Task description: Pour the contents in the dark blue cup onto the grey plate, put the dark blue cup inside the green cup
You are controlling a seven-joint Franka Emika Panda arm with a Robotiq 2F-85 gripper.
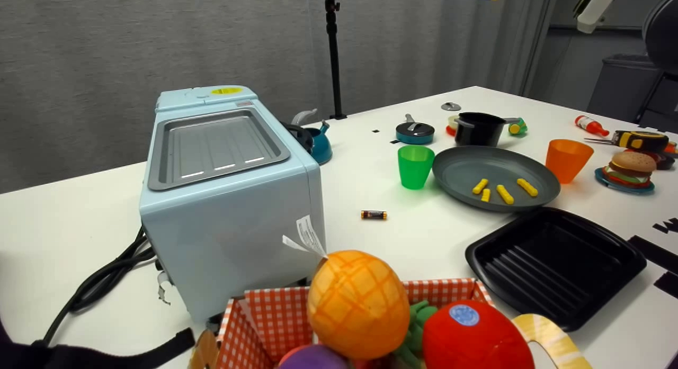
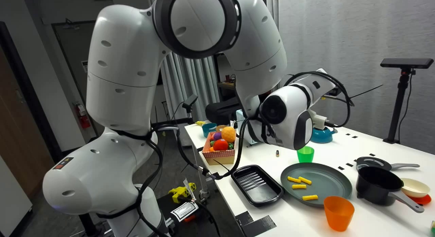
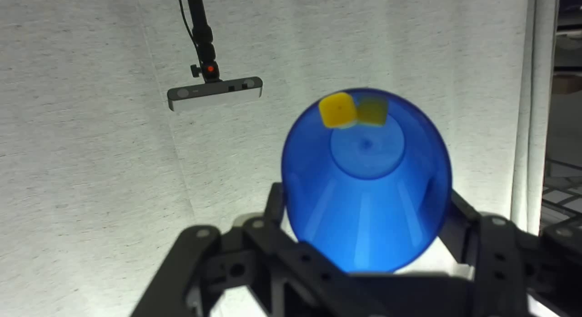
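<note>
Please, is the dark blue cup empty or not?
Not empty: the wrist view shows at least one yellow piece in the dark blue cup.

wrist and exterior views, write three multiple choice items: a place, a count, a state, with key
1. Relative to the round grey plate, the tapered green plastic cup is: A) on top B) beneath C) beside
2. Small yellow sticks on the plate: A) four B) two C) seven
3. The dark blue plastic cup is: A) loose B) gripped C) stacked

1 C: side by side in both exterior views. 2 A: four are countable there. 3 B: in the wrist view, the pincer clasps it.
</note>
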